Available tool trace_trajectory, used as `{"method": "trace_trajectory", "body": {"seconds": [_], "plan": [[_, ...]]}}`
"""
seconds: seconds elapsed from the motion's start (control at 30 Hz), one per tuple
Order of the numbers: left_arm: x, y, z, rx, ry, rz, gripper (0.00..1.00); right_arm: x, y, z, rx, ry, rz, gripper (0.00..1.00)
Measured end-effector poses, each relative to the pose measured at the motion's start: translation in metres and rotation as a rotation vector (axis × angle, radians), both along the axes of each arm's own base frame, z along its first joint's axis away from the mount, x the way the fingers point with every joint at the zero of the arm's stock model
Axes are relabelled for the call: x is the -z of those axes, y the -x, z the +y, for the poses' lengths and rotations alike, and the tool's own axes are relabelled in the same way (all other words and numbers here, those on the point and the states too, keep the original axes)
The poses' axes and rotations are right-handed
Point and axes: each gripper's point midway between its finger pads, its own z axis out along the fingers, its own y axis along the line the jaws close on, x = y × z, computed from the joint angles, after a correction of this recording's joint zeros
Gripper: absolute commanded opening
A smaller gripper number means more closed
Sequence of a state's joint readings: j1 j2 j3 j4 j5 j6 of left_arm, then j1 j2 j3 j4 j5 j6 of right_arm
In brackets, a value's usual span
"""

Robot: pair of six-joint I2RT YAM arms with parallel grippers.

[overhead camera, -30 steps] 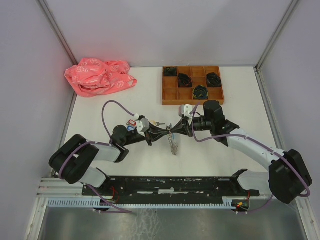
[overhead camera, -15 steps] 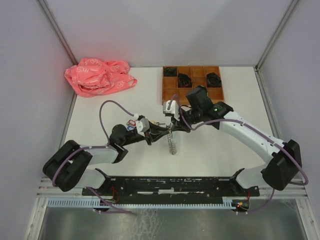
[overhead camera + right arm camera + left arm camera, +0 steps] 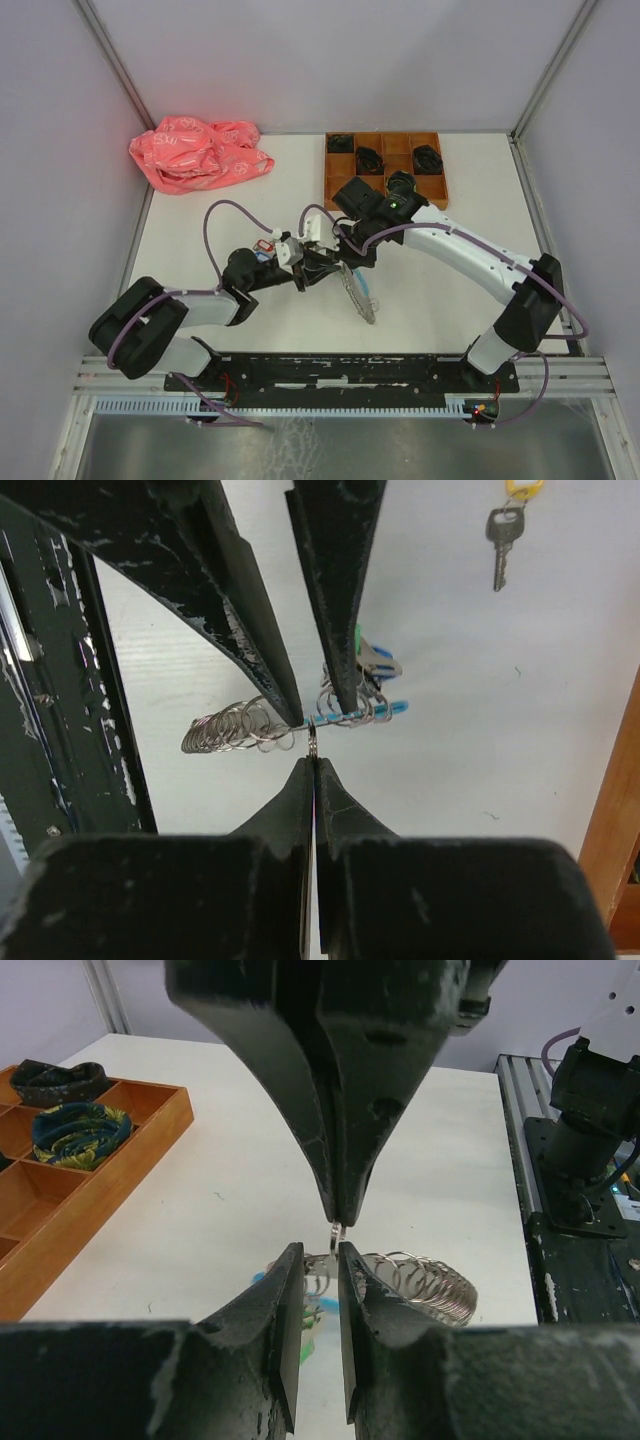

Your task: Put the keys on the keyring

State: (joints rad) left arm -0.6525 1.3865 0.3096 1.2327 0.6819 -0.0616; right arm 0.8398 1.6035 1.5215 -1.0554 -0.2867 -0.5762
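Note:
The keyring is a hoop strung with several silvery rings and has a light-blue section. It slants from the two grippers toward the near right. My right gripper is shut on a small silver ring that sits on the hoop's wire. My left gripper faces it tip to tip, its jaws a narrow gap apart, and the hoop's wire crosses at their tips. One silver key with a yellow tag lies loose on the table. Small red and blue tags show beside the left wrist.
A wooden compartment tray at the back holds black coiled bundles. It also shows at the left in the left wrist view as the tray. A crumpled pink bag lies at the back left. The black base rail runs along the near edge.
The right arm turned its gripper, keeping the tip by the left gripper's tips. The keyring, which hung straight down from the left gripper, now slants out toward the near right.

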Motion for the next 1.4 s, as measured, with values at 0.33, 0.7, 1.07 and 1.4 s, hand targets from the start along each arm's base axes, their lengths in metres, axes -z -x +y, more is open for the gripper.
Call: {"method": "trace_trajectory", "body": {"seconds": [0.33,0.7,1.07,1.4], "plan": [[0.003,-0.001,-0.004,0.018,-0.002,-0.001,0.28,0.009,0.008,-0.007,-0.017,0.061,0.021,0.01],[0.002,0.008,-0.009,0.073,0.003,-0.019,0.3,0.009,0.008,-0.008,-0.022,0.068,0.019,0.01],[-0.001,0.003,-0.007,0.029,0.029,-0.04,0.3,0.004,0.003,-0.005,-0.018,0.045,-0.016,0.01],[-0.003,0.003,-0.001,-0.006,0.074,-0.043,0.3,-0.014,0.0,-0.001,-0.027,-0.017,-0.075,0.01]]}}
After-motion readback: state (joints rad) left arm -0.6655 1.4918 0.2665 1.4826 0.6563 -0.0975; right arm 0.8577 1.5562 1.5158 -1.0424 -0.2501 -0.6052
